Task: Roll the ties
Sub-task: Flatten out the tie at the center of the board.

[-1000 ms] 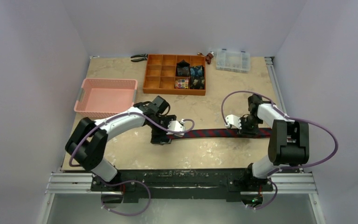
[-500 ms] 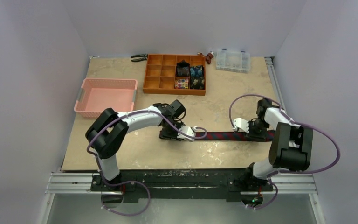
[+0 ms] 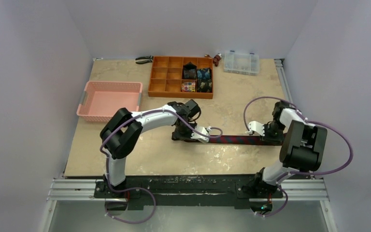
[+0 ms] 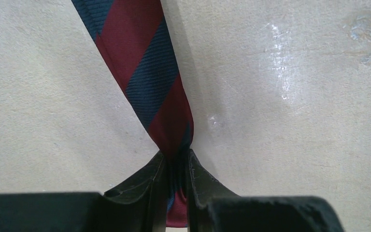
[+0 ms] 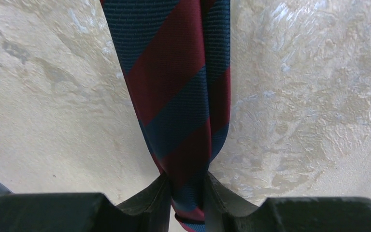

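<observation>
A navy tie with red diagonal stripes lies stretched left to right on the table between my two grippers. My left gripper is shut on its left end; in the left wrist view the fabric bunches between the fingers of that gripper. My right gripper is partly open around the right end, and in the right wrist view the wider striped cloth is between the fingers. Small rolled ties, black, blue and multicoloured, sit in tray compartments.
An orange compartment tray stands at the back centre. A pink basket is at the left, a clear plastic box at the back right, and pliers beside the tray. Purple cables loop over both arms.
My left gripper slid right along the tie and closed on it. My right gripper shifted right and tightened a little. The visible stretch of tie is shorter.
</observation>
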Available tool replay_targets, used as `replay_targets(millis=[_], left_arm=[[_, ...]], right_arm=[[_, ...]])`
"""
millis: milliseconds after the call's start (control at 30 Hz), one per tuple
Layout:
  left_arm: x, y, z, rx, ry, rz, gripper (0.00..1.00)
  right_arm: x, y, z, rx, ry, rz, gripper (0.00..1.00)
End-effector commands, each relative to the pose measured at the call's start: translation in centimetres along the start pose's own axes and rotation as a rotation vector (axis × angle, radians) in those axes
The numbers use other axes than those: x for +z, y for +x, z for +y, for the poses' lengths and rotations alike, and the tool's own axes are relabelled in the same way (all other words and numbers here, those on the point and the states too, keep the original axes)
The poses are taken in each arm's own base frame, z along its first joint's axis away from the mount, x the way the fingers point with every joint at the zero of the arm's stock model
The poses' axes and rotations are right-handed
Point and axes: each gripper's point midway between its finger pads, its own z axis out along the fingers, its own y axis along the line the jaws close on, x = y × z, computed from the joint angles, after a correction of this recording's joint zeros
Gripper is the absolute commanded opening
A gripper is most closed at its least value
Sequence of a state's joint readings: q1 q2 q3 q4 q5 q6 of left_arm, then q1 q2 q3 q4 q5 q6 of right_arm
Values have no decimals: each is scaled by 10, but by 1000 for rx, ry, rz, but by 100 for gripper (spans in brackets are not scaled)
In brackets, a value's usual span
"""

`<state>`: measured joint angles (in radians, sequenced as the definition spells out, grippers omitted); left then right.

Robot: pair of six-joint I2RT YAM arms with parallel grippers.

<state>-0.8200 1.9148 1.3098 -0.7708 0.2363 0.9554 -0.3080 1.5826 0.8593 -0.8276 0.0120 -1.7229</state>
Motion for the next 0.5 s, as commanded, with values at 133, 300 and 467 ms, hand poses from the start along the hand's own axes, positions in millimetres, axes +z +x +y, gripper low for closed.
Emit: replay_targets(millis=[133,300,467], left_arm=[[-8,-3,-23,-108,144,23,12],[-4,-2,-20,-188,124,38,41],[-37,-19,4,-269,-16,-128,62]], right_arm=[[14,17,0,-56,-26,22,26],[9,20,-7,-42,-25,16,46],[-11,19,-22,11,35,2,62]])
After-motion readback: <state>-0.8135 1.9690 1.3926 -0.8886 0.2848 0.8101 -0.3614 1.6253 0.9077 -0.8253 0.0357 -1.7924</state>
